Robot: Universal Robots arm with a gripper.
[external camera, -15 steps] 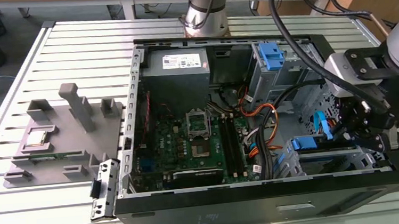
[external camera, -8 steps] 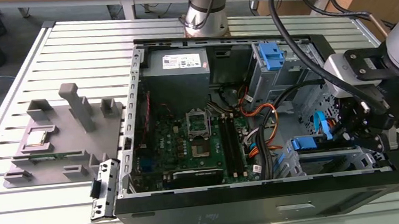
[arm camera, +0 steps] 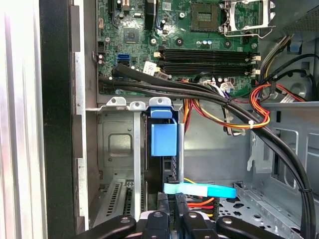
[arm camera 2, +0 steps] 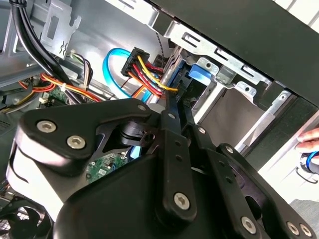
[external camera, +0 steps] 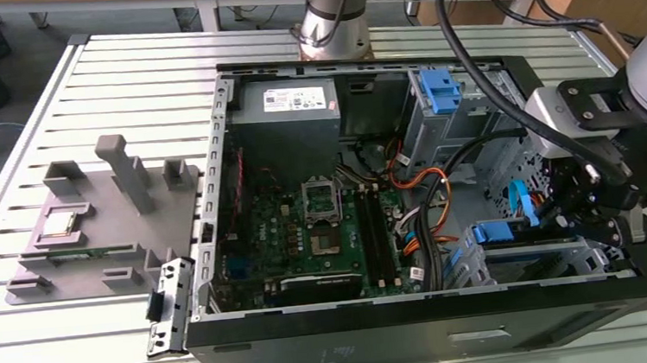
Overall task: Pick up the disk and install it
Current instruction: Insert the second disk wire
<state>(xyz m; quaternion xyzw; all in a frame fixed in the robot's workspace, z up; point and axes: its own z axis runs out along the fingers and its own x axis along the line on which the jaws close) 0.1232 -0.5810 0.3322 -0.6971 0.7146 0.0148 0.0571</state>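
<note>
An open black computer case [external camera: 428, 329] lies on the slatted table. My gripper [external camera: 581, 213] is down in the drive bay at the exterior view's right. In both wrist views its fingers stand close together on the rear edge of the disk [arm camera: 169, 167], which sits edge-on in the bay slot. The disk's blue plastic carrier tab [arm camera: 163, 137] shows at its far end, also seen in the exterior view as the blue tab [external camera: 493, 232]. In the second wrist view the gripper [arm camera 2: 174, 99] meets the disk's blue rail [arm camera 2: 175, 74]. Gripper [arm camera: 171, 211] links hide the disk's near end.
Black cable bundles [arm camera: 199, 92] and red-yellow power wires [arm camera 2: 144, 74] run close by the bay, with a flat blue data cable [arm camera: 199, 190]. The motherboard [external camera: 304, 226], grey power-supply box [external camera: 294, 101] and upright blue latch [external camera: 441, 90] fill the case. A grey fixture [external camera: 95, 217] stands outside. A hand [arm camera 2: 309, 139] shows.
</note>
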